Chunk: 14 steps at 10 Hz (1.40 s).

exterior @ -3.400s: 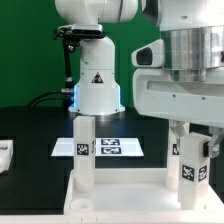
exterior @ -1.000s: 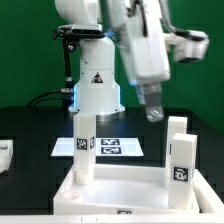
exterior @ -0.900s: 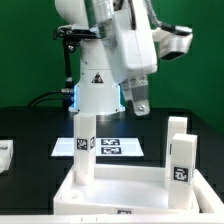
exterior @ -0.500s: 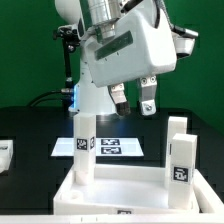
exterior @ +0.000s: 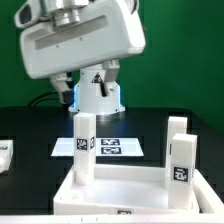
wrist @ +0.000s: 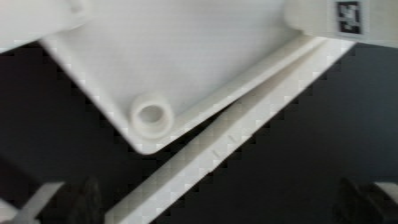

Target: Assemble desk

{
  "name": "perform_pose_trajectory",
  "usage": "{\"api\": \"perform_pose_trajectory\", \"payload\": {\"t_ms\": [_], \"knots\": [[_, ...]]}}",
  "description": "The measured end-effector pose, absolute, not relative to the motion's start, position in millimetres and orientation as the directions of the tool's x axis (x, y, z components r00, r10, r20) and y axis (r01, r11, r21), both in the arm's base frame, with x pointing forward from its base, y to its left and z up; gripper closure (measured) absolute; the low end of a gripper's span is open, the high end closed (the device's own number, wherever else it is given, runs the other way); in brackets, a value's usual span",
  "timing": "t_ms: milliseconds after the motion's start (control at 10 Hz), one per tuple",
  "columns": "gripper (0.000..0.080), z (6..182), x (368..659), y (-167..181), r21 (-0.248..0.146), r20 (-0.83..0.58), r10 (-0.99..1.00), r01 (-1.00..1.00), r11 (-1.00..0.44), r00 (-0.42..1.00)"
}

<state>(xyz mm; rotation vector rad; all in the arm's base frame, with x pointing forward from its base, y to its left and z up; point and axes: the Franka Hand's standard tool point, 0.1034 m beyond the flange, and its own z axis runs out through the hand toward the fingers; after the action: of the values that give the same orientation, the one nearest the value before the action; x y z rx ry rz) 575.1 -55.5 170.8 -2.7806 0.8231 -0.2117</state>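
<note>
The white desk tabletop lies upside down at the front of the table. Three white tagged legs stand in its corners: one on the exterior view's left and two on the right. The arm's big white hand fills the top of that view, high above the desk, and its fingers show below it. In the wrist view my gripper is open and empty, with dark fingers far apart. It hangs over a tabletop corner with an empty round socket and a rim edge.
The marker board lies flat behind the desk. The robot's white base stands behind that. A small white object shows at the exterior view's left edge. The table surface is black.
The arm has swung from the exterior view's right toward the left and closer to the camera. The open fingers seen earlier are still in sight. The desk and legs have shifted a little to the left.
</note>
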Motion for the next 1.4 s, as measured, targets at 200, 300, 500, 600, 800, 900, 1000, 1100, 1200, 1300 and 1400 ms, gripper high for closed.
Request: {"api": "perform_pose_trajectory", "payload": {"t_ms": [200, 300, 500, 600, 800, 900, 1000, 1100, 1200, 1300, 1400], "knots": [[0.0150, 169.4, 574.7, -55.9, -0.245, 0.108, -0.422, -0.387, -0.889, 0.900], [0.0150, 169.0, 574.5, -56.4, -0.236, 0.125, -0.355, -0.319, -0.918, 0.927], [0.0150, 167.9, 573.5, -58.5, -0.217, 0.154, -0.233, -0.197, -0.956, 0.960], [0.0150, 157.6, 559.9, -73.7, -0.198, 0.164, -0.113, -0.080, -0.977, 0.980], [0.0150, 138.0, 530.3, -105.3, -0.166, 0.151, 0.020, 0.045, -0.985, 0.988], [0.0150, 127.5, 517.5, -120.7, -0.133, 0.153, 0.079, 0.100, -0.986, 0.985], [0.0150, 126.3, 516.1, -123.2, -0.114, 0.154, 0.143, 0.162, -0.980, 0.978], [0.0150, 126.4, 516.3, -123.1, -0.104, 0.161, 0.202, 0.220, -0.970, 0.966], [0.0150, 126.1, 516.1, -123.2, -0.105, 0.160, 0.200, 0.218, -0.970, 0.967], [0.0150, 125.8, 516.0, -123.3, -0.105, 0.159, 0.198, 0.216, -0.971, 0.967], [0.0150, 122.0, 511.8, -126.0, -0.110, 0.148, 0.186, 0.203, -0.973, 0.971]]}}
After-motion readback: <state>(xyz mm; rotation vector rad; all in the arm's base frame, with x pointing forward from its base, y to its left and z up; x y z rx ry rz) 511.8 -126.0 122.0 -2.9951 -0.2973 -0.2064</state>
